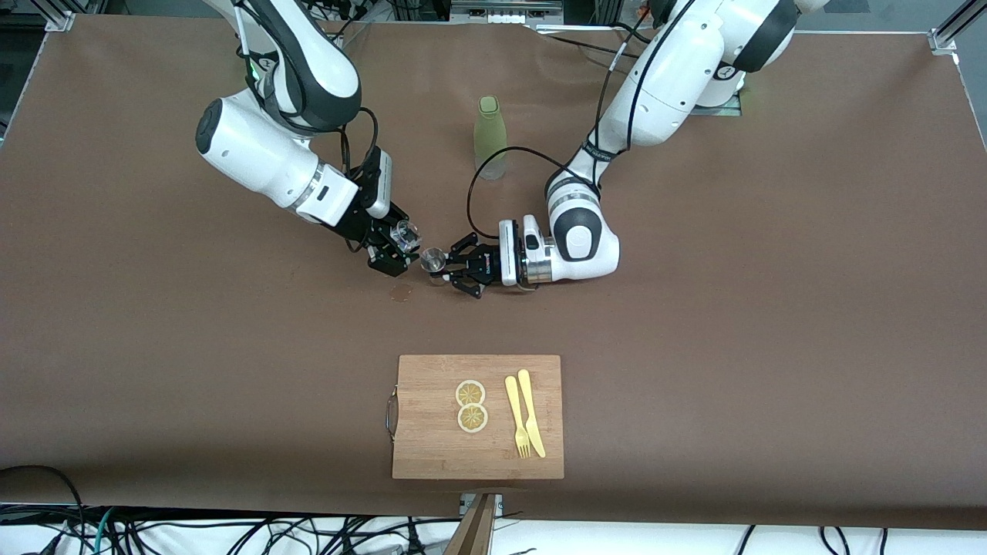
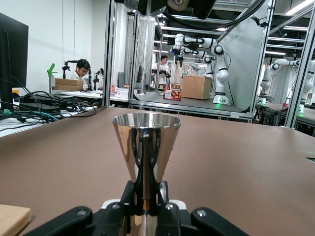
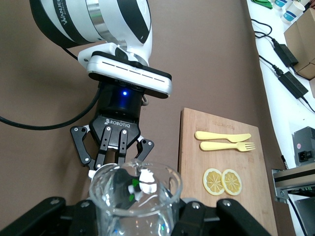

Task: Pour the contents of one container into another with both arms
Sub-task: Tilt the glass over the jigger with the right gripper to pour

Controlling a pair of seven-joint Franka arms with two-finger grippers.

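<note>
Clear tumbler [image 1: 404, 233] being clenched by right claw [image 1: 393, 250], tilted beside silver jigger [image 1: 432, 260] being gripped upright by left claw [image 1: 455, 266]; bare tabletop [image 1: 694, 308] being left around both.

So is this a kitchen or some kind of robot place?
It looks like a robot lab, not a kitchen. Another white robot arm stands on a workbench in the room, metal frames run floor to ceiling, and loose cables lie along the edge of the brown table.
</note>
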